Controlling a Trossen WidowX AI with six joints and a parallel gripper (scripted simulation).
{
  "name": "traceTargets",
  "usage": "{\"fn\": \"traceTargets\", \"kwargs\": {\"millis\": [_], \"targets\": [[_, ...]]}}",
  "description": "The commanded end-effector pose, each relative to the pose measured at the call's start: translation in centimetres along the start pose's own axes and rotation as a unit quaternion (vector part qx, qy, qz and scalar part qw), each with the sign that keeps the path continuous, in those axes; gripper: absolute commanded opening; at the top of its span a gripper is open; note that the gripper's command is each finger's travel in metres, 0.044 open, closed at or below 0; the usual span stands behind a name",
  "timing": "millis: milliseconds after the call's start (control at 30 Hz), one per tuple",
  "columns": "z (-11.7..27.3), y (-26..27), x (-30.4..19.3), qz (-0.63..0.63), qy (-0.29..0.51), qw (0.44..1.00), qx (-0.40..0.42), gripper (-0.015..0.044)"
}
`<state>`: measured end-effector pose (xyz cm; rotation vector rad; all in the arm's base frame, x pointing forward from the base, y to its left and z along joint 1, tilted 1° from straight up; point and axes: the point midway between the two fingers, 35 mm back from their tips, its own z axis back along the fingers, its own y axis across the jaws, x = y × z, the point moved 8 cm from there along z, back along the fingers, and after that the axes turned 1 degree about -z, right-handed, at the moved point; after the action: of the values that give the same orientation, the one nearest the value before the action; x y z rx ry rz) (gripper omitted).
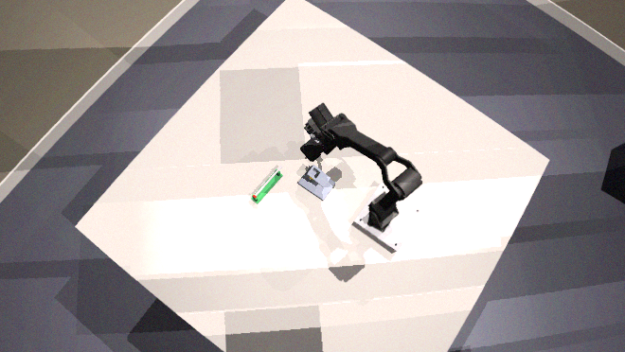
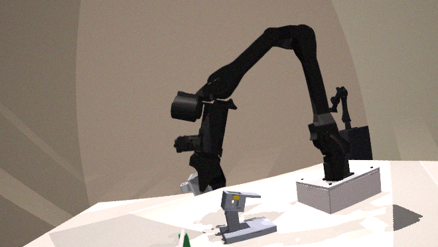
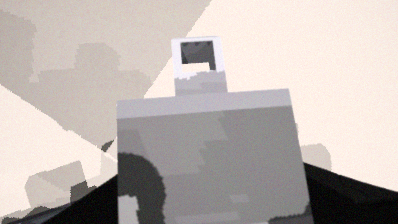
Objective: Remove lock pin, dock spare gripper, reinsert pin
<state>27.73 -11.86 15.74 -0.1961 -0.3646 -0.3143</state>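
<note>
My gripper [image 1: 312, 150] [image 2: 210, 186] [image 3: 204, 168] is shut on the spare gripper [image 2: 196, 186] [image 3: 215, 155], a grey block with a narrow spigot. The spigot has a square hole and points away from the fingers, to the left in the exterior view. The block is held in the air beside the mount, not touching it. The grey-blue mount [image 1: 323, 185] [image 2: 252, 229] stands on the table, its raised socket [image 2: 227, 200] marked yellow. Light shows through the socket's side hole, and no pin is visible in it. A lock pin cannot be made out clearly.
A narrow green holder [image 1: 268, 188] [image 2: 186, 242] with a red spot [image 1: 255, 197] at one end lies left of the mount in the top view. My arm's pale base [image 1: 375, 234] [image 2: 355, 196] stands at the mount's other side. A dark block [image 1: 616, 174] [image 2: 360, 144] is in the background.
</note>
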Motion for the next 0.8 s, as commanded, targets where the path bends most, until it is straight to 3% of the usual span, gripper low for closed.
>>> {"fn": "traceTargets", "kwargs": {"millis": [0,767], "targets": [[0.3,0.9,0.0,0.028,0.012,0.999,-0.013,0.0000],[1.7,6.2,-2.4,0.221,0.129,0.962,-0.095,0.0000]]}}
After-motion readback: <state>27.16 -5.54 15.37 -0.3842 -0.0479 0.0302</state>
